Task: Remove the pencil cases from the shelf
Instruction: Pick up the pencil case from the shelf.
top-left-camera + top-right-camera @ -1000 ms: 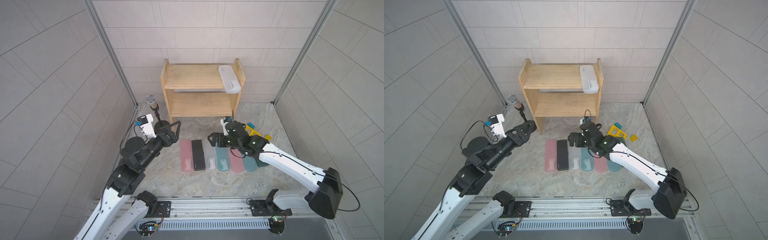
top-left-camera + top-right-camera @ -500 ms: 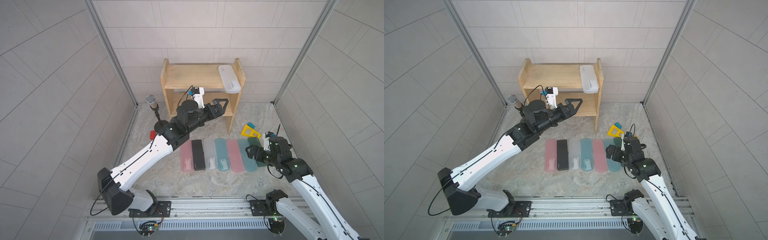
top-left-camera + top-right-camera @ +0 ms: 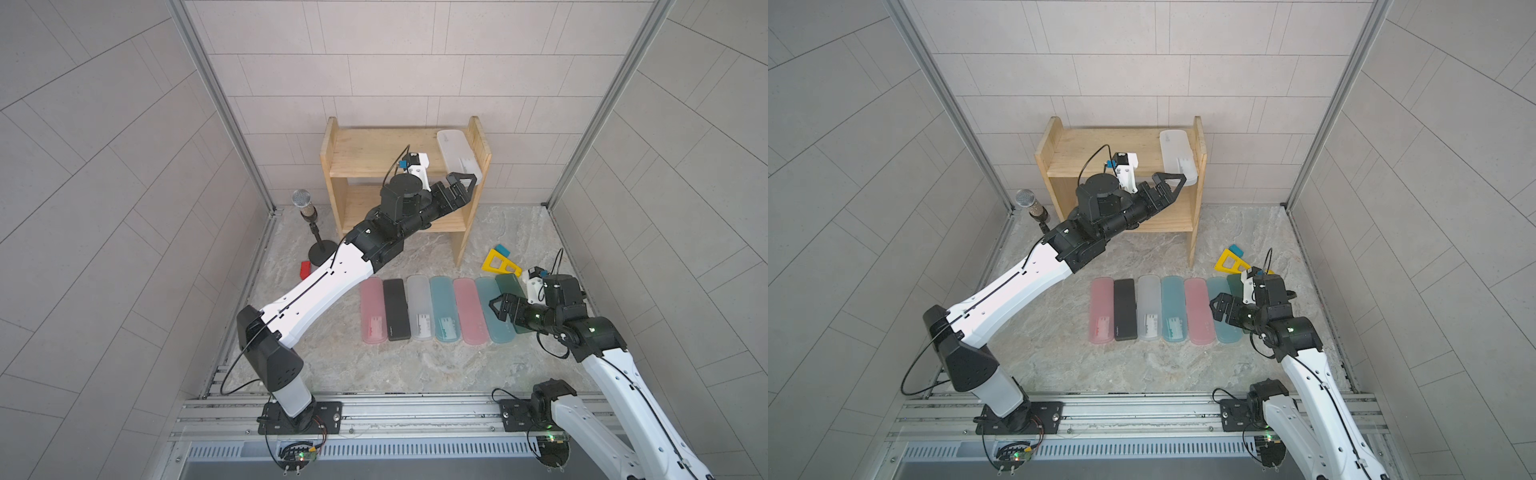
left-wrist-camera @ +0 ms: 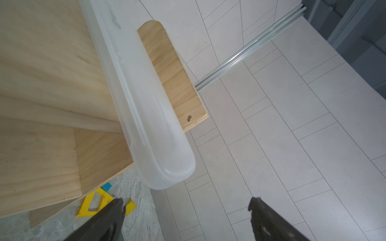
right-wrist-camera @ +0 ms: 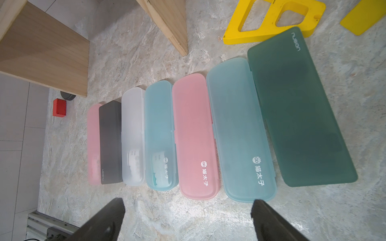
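Newly, left gripper (image 4: 187, 201), jaws spread, had swung to shelf (image 3: 374, 153) top tier, just short of last white case (image 4: 146, 108) overhanging its front; right gripper (image 5: 188, 203), likewise spread, had withdrawn from seven floor cases (image 3: 441, 309); one removal judged outstanding.

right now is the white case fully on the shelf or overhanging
Overhanging: the white case lies on the top board of the shelf, its rounded front end past the edge.
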Action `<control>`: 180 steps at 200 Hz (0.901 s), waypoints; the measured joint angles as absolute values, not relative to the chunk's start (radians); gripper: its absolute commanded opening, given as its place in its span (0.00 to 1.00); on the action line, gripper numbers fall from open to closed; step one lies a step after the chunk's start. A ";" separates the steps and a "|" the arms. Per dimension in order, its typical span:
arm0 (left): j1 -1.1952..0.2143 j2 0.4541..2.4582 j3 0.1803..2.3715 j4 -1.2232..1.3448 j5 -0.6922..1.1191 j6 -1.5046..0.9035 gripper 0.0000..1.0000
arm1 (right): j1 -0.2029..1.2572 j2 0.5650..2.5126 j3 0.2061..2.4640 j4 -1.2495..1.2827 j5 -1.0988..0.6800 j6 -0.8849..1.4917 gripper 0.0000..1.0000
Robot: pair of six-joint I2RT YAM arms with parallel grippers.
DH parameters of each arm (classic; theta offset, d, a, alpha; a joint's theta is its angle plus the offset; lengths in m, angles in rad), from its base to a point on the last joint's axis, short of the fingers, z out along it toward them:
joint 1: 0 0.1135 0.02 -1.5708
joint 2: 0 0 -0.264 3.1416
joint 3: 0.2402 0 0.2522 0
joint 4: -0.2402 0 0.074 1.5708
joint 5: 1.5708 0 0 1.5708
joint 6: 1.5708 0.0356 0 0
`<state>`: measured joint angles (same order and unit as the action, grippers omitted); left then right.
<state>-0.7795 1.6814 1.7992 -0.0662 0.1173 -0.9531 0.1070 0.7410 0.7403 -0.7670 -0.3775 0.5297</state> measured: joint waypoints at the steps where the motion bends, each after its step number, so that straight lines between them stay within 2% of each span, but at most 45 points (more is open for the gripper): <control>1: -0.780 1.683 1.800 -0.068 0.115 -0.953 1.00 | 0.107 0.741 0.740 -0.767 -0.378 0.530 1.00; 38: -0.776 1.718 1.870 -0.128 0.079 -0.957 0.95 | 0.104 0.734 0.733 -0.767 -0.406 0.527 1.00; 62: -0.766 1.735 1.910 -0.125 0.078 -0.979 0.84 | 0.104 0.718 0.715 -0.768 -0.418 0.528 1.00; 84: -0.763 1.770 1.966 -0.133 0.081 -0.981 0.69 | 0.104 0.714 0.710 -0.768 -0.428 0.529 1.00; 112: -0.759 1.816 2.017 -0.151 0.084 -0.994 0.69 | 0.104 0.712 0.695 -0.768 -0.442 0.532 1.00; 151: -0.755 1.862 2.059 -0.180 0.091 -1.006 0.75 | 0.104 0.711 0.694 -0.771 -0.453 0.533 1.00; 180: -0.752 1.873 2.059 -0.187 0.094 -1.018 0.70 | 0.104 0.705 0.694 -0.773 -0.461 0.535 1.00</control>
